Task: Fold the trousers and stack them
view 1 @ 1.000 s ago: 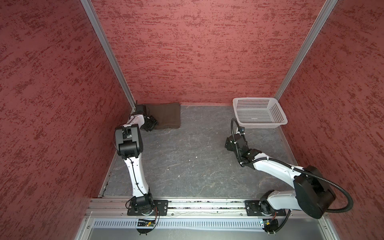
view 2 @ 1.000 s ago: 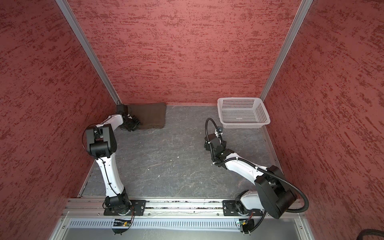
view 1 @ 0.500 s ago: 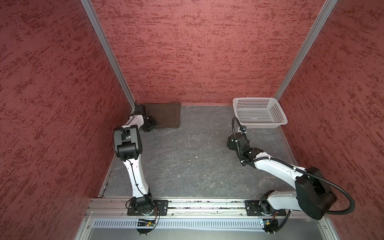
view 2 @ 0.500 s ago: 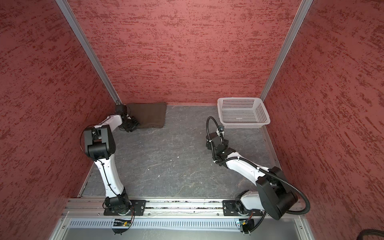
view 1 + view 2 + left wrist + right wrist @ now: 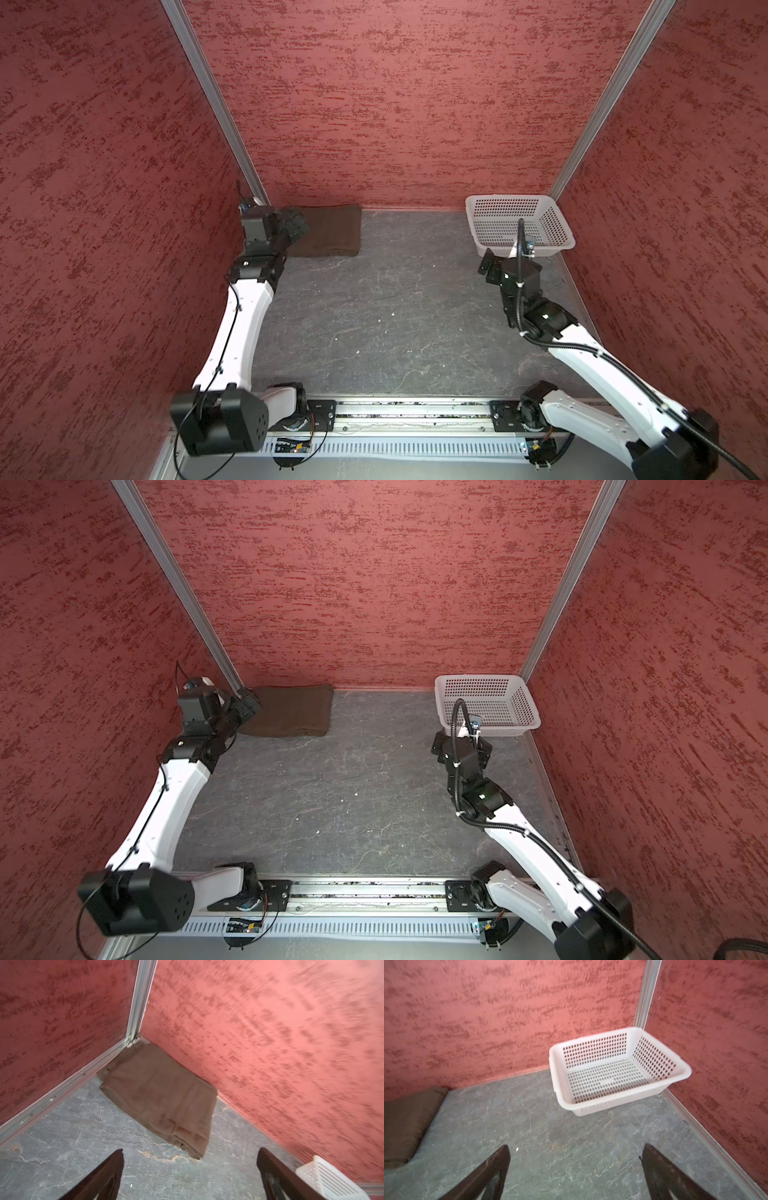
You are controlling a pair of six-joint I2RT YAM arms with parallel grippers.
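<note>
Left claw (image 5: 190, 1152) stands wide open and empty, poised by the left end of the folded dark brown soft cloth trousers (image 5: 328, 230), which lie flat on the grey marbled tabletop (image 5: 395, 311) in its far left corner. Right claw (image 5: 575, 1150), likewise spread wide and holding nothing, hovers just in front of the white perforated plastic basket (image 5: 612, 1103) in the far right corner

place: was a robot lab test cell | walls: red textured panels (image 5: 395, 104) closed in three sides | frame: metal posts (image 5: 217, 104) stood in the back corners | surface: grey stone-look table (image 5: 395, 311) | rig: left arm (image 5: 244, 324) and right arm (image 5: 594, 374) were bolted to a metal rail (image 5: 411, 409) along the front edge
</note>
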